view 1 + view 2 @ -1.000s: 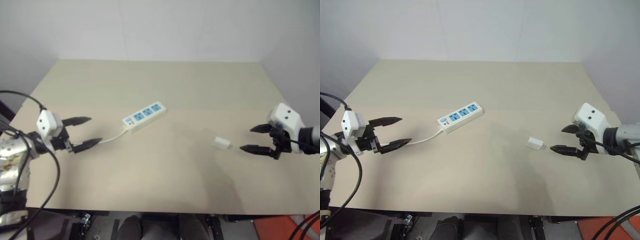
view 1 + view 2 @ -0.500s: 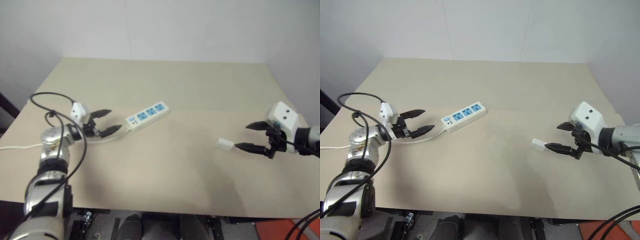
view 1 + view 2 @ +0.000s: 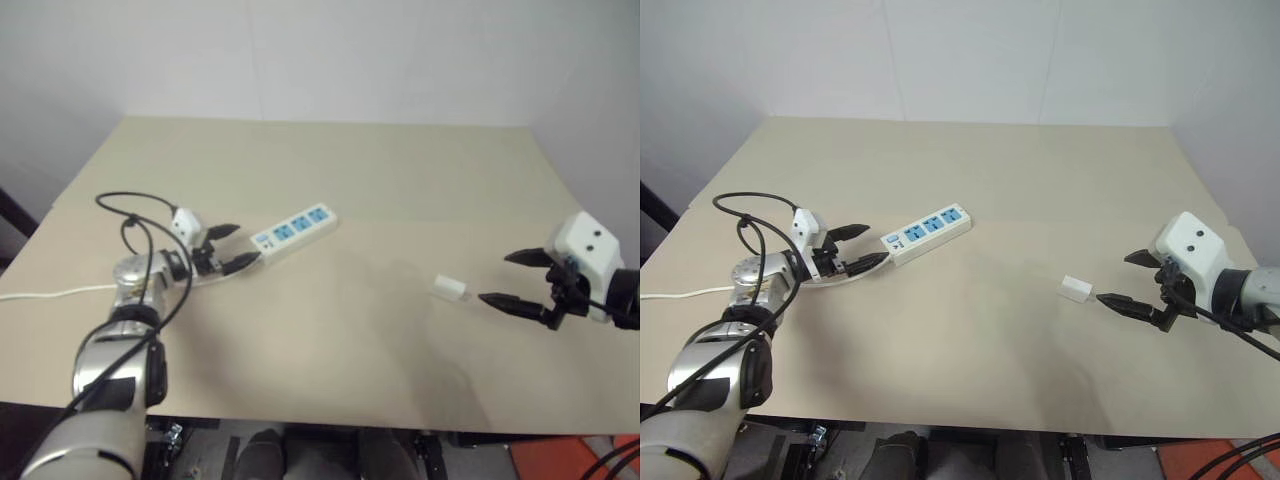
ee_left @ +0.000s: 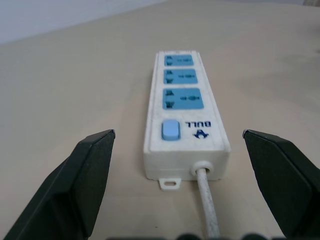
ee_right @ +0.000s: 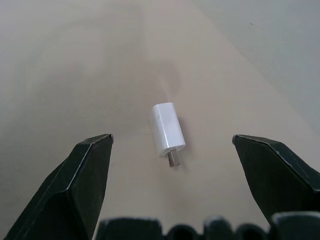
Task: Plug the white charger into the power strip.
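Starting at the left, the left gripper (image 3: 862,248) is positioned at the cord end of the power strip (image 3: 925,233), its fingers spread wide and empty, level with the table (image 3: 970,160). The strip lies diagonally, three blue socket faces upward, its thin white cord (image 4: 207,202) running between the fingers. To the right, the white charger (image 3: 1076,289) lies flat on its side, prongs toward the right gripper (image 3: 1117,281), which is held near it with fingers apart, nothing grasped. A slip is judged likely if the charger is pinched off-centre; the unheld strip could be pushed away during insertion.
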